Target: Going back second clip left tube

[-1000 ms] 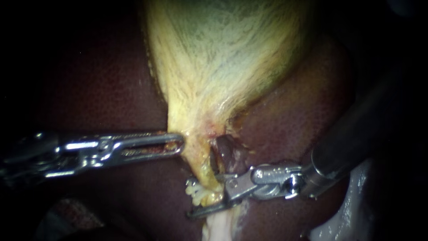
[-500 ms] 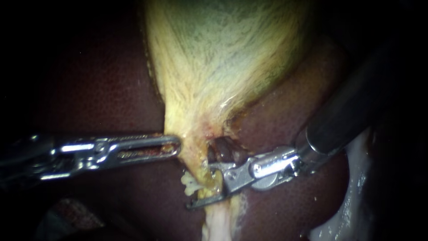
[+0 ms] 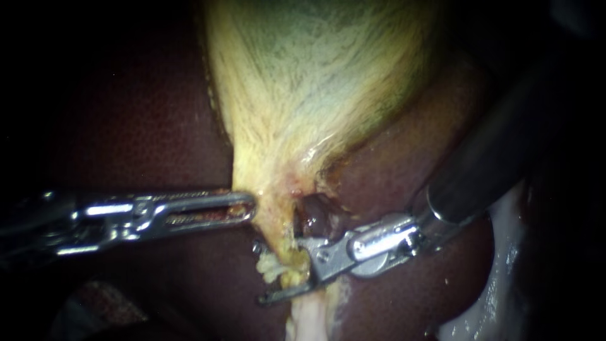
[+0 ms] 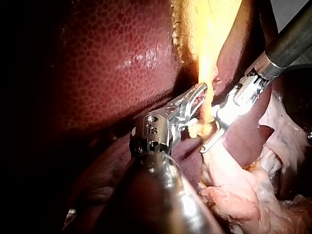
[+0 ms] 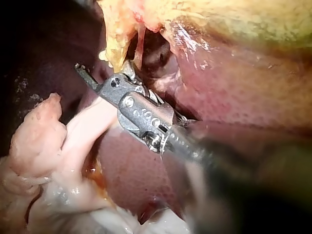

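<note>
Endoscope view: right instrument (image 3: 281, 270) gapes open astride the tube (image 3: 307, 316); left instrument (image 3: 248, 207) clamps the gallbladder (image 3: 315, 82).

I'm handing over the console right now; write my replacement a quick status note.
Left instrument: shut on the gallbladder neck.
Right instrument: open, straddling the tube just below that neck.
Done: I can make out no clip on the tube.
Left: check for the clip, then probably draw the right instrument back off the tube.
</note>
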Tool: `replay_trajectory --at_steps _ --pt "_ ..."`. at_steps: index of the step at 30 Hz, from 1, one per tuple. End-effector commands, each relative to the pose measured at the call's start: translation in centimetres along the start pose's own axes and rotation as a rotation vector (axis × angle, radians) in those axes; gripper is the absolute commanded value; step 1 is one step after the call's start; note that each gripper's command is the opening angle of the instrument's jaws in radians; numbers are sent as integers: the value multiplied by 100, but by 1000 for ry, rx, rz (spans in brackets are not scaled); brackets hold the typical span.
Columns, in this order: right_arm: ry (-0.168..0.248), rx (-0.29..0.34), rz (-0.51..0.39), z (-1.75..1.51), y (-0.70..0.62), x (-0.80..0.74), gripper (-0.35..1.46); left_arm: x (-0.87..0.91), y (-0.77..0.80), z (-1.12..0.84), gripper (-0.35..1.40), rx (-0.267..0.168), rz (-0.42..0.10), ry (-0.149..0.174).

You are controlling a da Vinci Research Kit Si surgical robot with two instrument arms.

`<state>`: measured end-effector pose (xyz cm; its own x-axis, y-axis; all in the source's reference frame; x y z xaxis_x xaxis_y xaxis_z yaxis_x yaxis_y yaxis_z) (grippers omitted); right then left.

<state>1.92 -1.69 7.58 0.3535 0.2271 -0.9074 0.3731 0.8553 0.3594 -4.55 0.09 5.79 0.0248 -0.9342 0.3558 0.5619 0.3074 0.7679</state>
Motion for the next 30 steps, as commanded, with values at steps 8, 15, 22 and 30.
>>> replay_trajectory --at_steps 8,15,22,30 --pt "7 -9 -34 -1 9 -3 60 0 0 1 -35 -1 0 0" --pt "4 -86 -13 -32 29 -9 60 1 1 1 -35 -1 0 0" --pt "4 -128 6 -60 27 -6 60 1 1 0 -35 0 0 0" --pt "4 -144 12 -88 16 -9 60 2 3 0 -35 1 1 1"
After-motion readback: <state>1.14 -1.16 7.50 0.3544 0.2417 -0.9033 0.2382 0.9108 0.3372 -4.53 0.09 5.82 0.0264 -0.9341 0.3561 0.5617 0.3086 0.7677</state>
